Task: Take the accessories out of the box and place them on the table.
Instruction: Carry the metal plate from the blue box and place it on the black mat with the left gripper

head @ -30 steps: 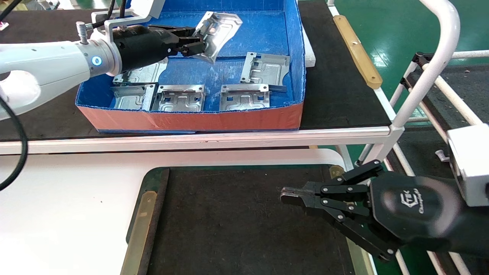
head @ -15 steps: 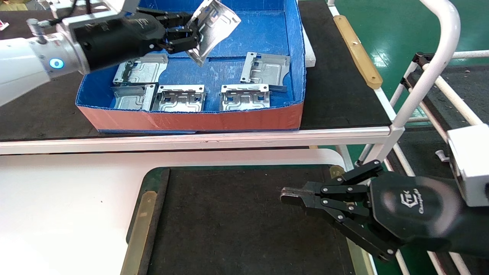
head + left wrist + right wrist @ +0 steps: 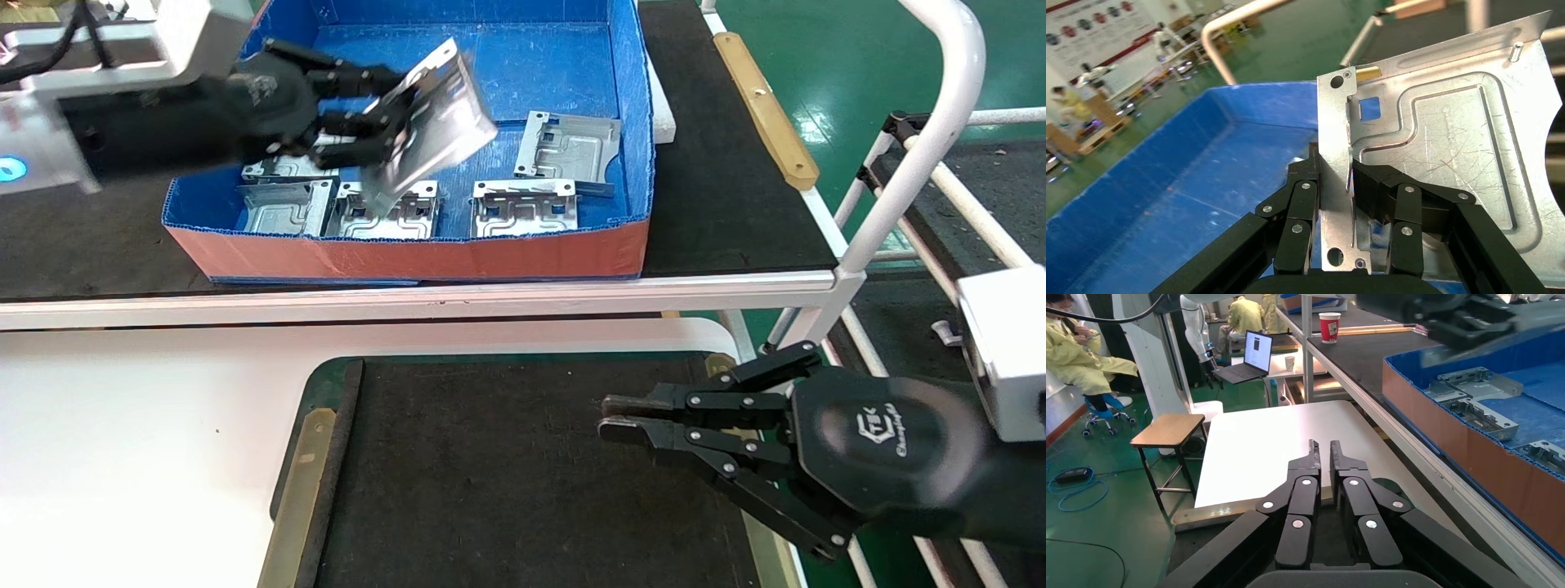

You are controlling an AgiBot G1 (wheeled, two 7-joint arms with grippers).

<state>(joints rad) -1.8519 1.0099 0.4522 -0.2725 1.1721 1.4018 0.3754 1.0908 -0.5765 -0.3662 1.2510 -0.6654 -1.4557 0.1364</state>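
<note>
Now the flat silvery stamped sheet-metal bracket (image 3: pixel 433 122) hangs tilted above the blue-lined, orange-sided corrugated tray (image 3: pixel 409 253), edge-pinched w/ left gripper (image 3: pixel 380 131) clamped. Carry it high over the near wall to the black-matted table (image 3: pixel 531 474); grip's near the edge, so move smoothly. Right gripper (image 3: pixel 625 416), nearly closed & empty, hovers over the table.

bracket (image 3: pixel 1468 153): showing bare silvery sheet metal, shiny, finely scratched
box (image 3: pixel 409 253): looking like ribbed corrugated plastic, blue inside, orange-red outside
table (image 3: pixel 507 482): wearing matt black felt-like mat
left hand (image 3: pixel 1350 184): showing matt black links
</note>
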